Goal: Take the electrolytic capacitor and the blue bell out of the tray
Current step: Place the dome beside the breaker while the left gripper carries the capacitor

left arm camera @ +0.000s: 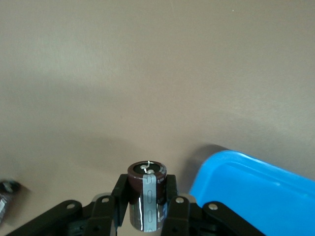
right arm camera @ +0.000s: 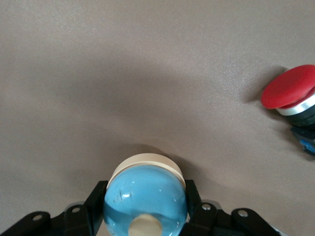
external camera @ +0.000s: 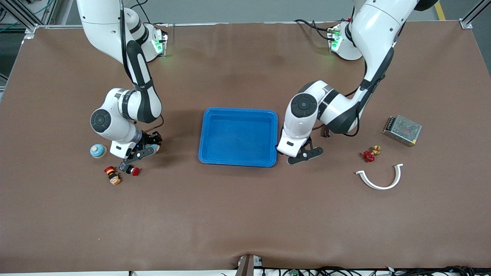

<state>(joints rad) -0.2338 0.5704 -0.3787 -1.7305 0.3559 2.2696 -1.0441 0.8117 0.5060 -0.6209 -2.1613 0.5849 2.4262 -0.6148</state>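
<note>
Already both parts are out of the empty tray (external camera: 238,137): the left gripper (left arm camera: 145,209) has its jaws clamped on the upright electrolytic capacitor (left arm camera: 146,196) well above the tabletop (external camera: 245,214) beside the tray's rim, and the right gripper (right arm camera: 145,209) has its jaws closed on the blue bell (right arm camera: 145,201) near a red push button (right arm camera: 290,93). Capacitor looks light, rigid and slick-sleeved, best pinched mid-body; the bell's glossy dome looks slippery, so gripping across its widest part seems safest.
</note>
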